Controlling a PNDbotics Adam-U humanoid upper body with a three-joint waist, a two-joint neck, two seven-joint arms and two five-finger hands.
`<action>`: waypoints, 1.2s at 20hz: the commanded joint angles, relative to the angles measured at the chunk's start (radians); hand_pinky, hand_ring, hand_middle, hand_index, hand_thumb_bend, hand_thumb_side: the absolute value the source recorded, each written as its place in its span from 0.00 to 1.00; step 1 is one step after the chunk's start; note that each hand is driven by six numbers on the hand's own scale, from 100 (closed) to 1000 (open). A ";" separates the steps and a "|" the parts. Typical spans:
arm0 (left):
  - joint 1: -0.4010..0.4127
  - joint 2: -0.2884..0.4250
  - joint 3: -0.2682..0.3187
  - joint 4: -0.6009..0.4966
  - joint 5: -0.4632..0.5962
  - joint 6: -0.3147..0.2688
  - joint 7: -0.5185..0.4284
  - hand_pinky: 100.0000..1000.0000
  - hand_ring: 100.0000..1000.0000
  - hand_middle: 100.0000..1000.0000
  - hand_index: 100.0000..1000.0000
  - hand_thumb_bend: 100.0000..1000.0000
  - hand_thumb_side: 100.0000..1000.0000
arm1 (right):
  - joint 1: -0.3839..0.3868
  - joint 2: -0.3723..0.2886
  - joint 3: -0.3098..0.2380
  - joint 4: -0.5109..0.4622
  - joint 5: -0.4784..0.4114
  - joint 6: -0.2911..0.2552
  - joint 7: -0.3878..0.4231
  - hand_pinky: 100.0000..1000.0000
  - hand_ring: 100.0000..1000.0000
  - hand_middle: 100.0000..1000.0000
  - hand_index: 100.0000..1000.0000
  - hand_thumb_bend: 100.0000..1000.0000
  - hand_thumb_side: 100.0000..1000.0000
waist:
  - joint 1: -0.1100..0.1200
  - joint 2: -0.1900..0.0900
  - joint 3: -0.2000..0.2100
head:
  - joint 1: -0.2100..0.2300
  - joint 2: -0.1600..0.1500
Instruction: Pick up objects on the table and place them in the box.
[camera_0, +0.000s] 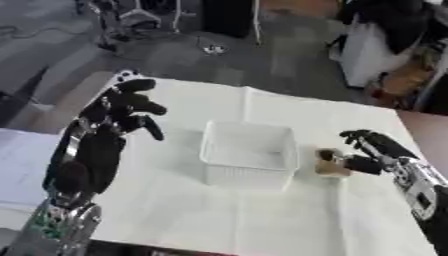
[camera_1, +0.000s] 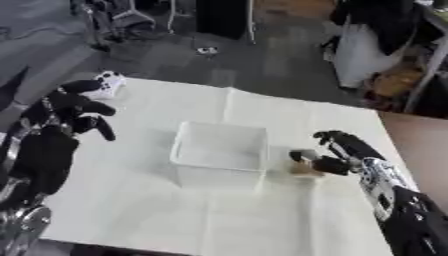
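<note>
While your right hand (camera_0: 372, 152) sits at the small tan block (camera_0: 331, 167) just right of the box (camera_0: 248, 152), you are at the grasp step of the first pick. Its fingers are curled toward the block and the thumb side appears to touch it, but the block looks to be resting on the white table (camera_0: 192, 215), so I judge the hold is only forming, not a lift. Whether the fingers truly pinch it, I cannot tell.

Your left hand (camera_0: 122, 112) is raised on the left, fingers loosely spread and holding nothing. Beyond it, at the far left corner of the table, lies a white object with dark marks (camera_1: 108, 82), shaped something like a game controller; that looks like a second thing to collect.

From what shows of its floor, the box holds nothing yet, and it stands near the table's middle, just beside the block.

Next, settle the fingers and thumb on opposite faces of the block, lift it clear of the rim, carry it a short way left over the opening, then release. Mind the near wall: the block sits close enough to knock the box sideways.
</note>
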 joint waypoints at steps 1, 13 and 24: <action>-0.018 0.012 0.004 -0.018 0.004 -0.002 0.000 0.36 0.64 0.77 0.70 0.63 0.77 | -0.009 -0.033 0.003 -0.018 -0.022 -0.005 0.013 0.68 0.73 0.75 0.93 0.69 1.00 | 0.004 -0.010 0.000 | 0.009 -0.013; -0.027 0.011 0.002 -0.018 0.009 -0.002 -0.002 0.36 0.64 0.77 0.70 0.63 0.77 | -0.012 -0.014 0.005 -0.019 -0.022 0.010 0.007 0.68 0.72 0.75 0.93 0.67 1.00 | 0.002 -0.008 0.007 | 0.003 -0.004; -0.024 0.012 0.000 -0.018 0.008 -0.001 -0.005 0.36 0.64 0.77 0.70 0.63 0.77 | 0.003 0.006 0.014 -0.027 -0.067 0.023 0.018 0.67 0.72 0.75 0.94 0.66 1.00 | 0.003 -0.009 0.005 | 0.001 -0.001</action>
